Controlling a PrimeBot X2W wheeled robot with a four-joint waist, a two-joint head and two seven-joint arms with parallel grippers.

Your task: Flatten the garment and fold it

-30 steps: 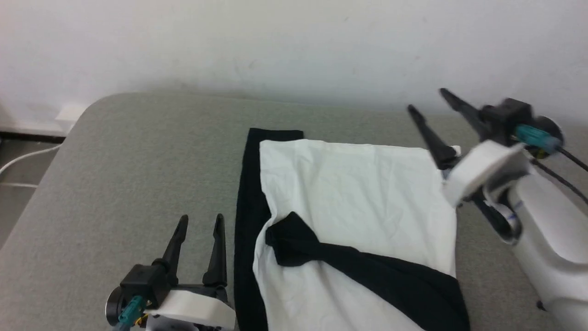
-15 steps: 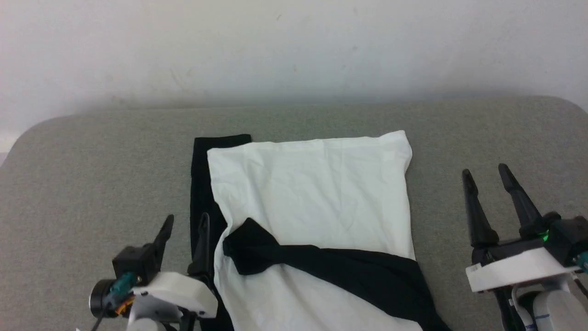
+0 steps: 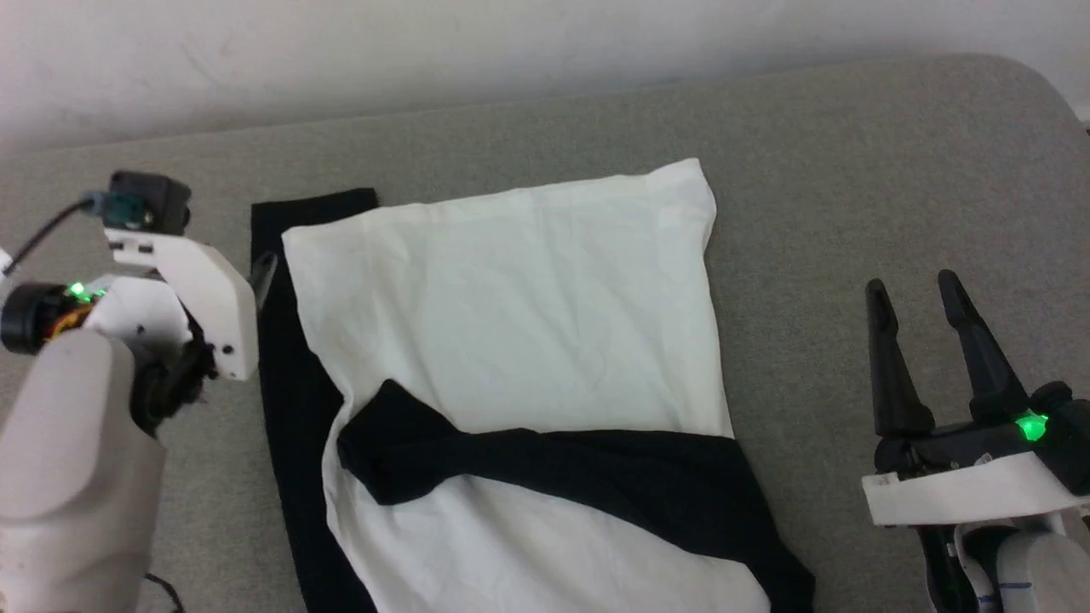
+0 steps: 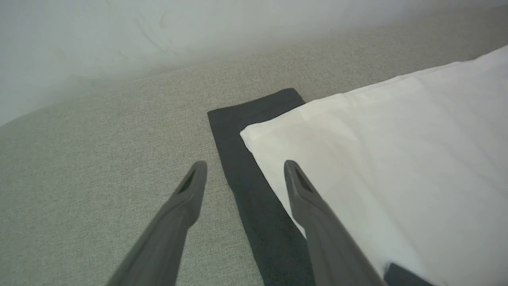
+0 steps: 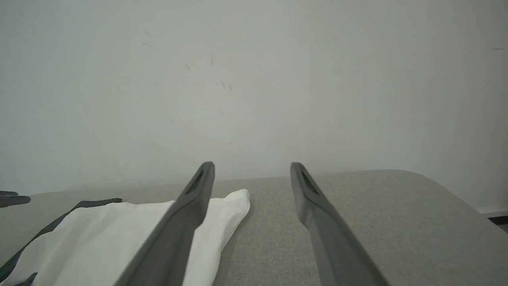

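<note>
Left wrist view: left gripper [image 4: 244, 167] has its two long dark fingers spread wide with nothing between them, over the left edge of the garment [image 4: 377, 159], a soft long-sleeved shirt with a white body and black sleeves. One black sleeve [image 4: 254, 159] lies folded straight along that edge, between the fingertips; the right finger overlaps the white edge. Can't tell if the tips touch cloth. Underneath is the grey woven surface [image 4: 99, 159], with the plain white wall [image 4: 119, 39] behind. Right wrist view: right gripper [image 5: 252, 165] is also spread and empty, pointing at the wall, with the garment's far right corner [image 5: 238, 198] just beside its left finger. Head view: the garment lies mid-surface, mostly flat with light creases. The second black sleeve [image 3: 553, 464] is folded across the white body on the near side. The right gripper sits low right, well apart from the cloth; the left arm is up at the far left corner. Handling guess: light, limp and thin, it won't hold shape and the layers will slide over each other. Dragging on the woven surface likely bunches it, so lift, don't push. Best holds look like the two far corners, pinching deep enough to catch every layer, including the sleeve on the left. A shallow pinch risks taking the top layer only.
</note>
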